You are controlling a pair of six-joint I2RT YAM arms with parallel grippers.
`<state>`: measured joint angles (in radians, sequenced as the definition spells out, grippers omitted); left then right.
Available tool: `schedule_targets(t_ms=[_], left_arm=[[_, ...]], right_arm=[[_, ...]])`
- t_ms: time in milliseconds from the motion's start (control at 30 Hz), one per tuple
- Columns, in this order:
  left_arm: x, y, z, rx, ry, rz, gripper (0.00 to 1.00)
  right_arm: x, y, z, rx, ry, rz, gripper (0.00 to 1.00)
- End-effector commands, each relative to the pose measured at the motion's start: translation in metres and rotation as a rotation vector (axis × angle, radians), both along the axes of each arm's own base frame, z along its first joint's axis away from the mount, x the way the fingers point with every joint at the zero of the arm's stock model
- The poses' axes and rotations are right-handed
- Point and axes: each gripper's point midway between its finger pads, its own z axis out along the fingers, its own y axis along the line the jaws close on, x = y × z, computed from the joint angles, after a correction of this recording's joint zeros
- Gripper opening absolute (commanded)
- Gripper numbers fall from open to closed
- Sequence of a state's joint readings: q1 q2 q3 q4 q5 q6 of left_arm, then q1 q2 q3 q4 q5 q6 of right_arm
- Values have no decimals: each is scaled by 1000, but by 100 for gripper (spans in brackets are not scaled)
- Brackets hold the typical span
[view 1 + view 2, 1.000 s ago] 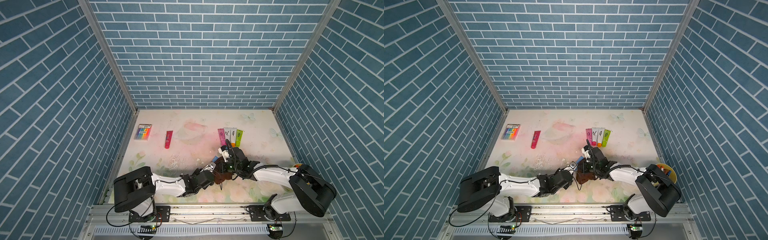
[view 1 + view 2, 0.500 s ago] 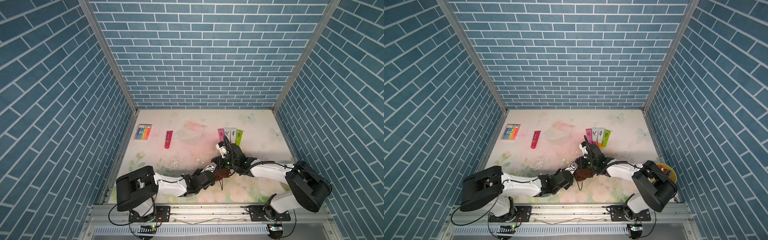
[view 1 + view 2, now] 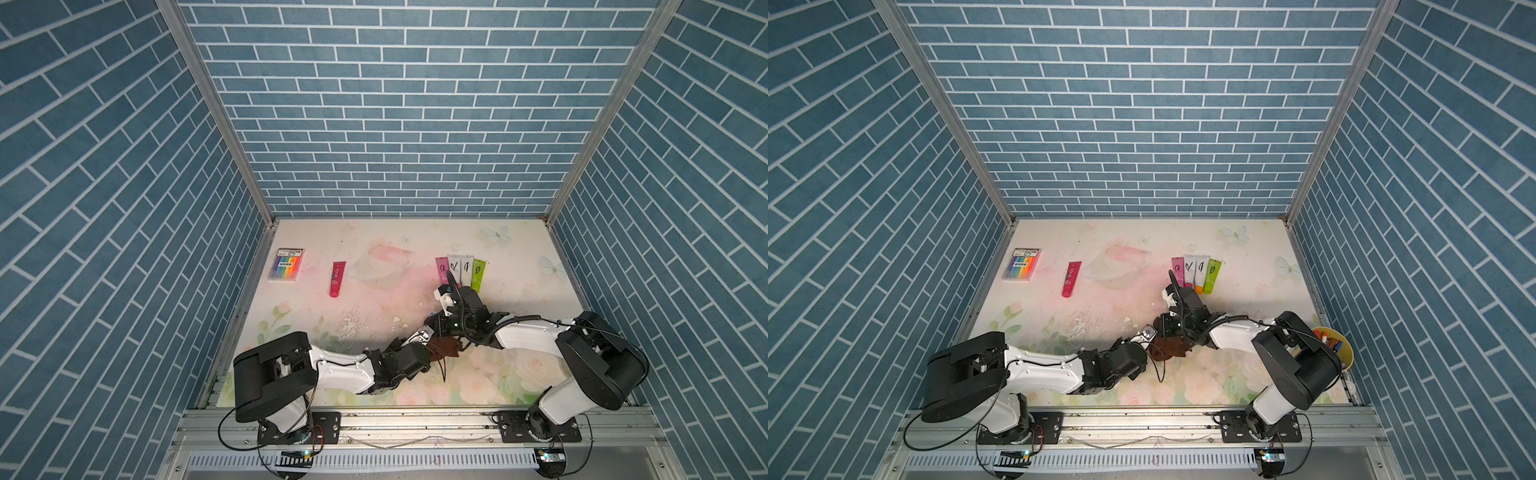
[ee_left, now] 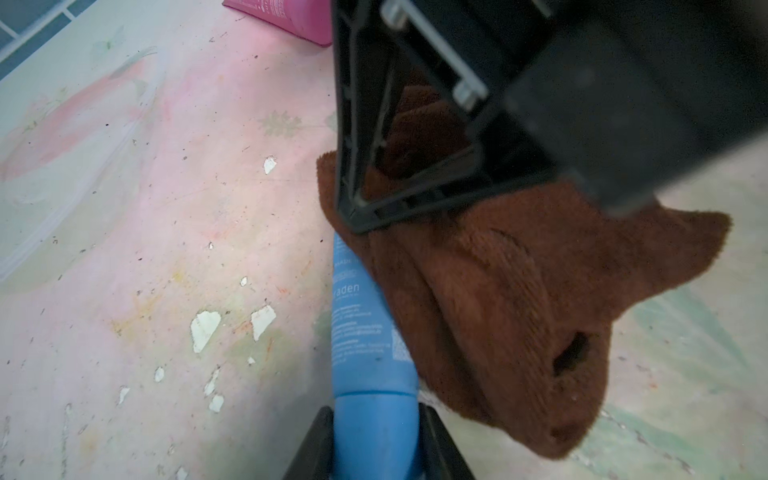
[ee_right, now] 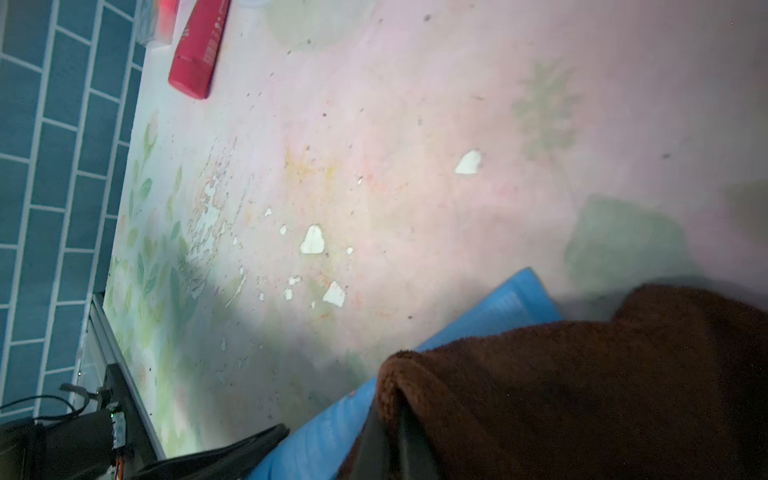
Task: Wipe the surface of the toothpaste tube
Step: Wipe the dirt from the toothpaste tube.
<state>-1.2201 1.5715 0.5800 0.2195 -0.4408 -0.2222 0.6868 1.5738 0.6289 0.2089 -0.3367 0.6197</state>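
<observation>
My left jaws are clenched on the thick end of the blue toothpaste tube (image 4: pixel 365 332), near the front middle of the surface (image 3: pixel 386 253) — in the left wrist view its far end goes under the brown cloth (image 4: pixel 519 299), and I can't tell whether the tube rests on the surface or hangs above it. My right jaws are pinched tight on that cloth, which drapes over the tube's side and fills the corner of the right wrist view. In both top views the tube is hard to make out among arms and cloth — the red tube (image 3: pixel 337 277) lies well apart.
</observation>
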Motion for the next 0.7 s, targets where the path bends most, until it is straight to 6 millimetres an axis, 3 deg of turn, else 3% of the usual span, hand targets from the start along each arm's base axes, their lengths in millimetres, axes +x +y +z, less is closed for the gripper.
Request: schedule_targets(t_ms=[0,133,233,500,667], left_arm=[[2,-9,16,-36,-42,-1,0],[2,-11,16,-36,-41,-7,0],[2,-12,14,-31,-39,-8,0],[1,-14,13,-26,-37,-14,0],[3,-10,17,-24,-53,2,0]], right_arm=[[-1,-60,-55,-220,115,-126,0],[7,-71,-57,-195,116,-159,0],[2,-51,-45,-120,94,-80,0],[-52,14,-7,-6,40,149,0],[-66,12,-6,11,38,150,0]])
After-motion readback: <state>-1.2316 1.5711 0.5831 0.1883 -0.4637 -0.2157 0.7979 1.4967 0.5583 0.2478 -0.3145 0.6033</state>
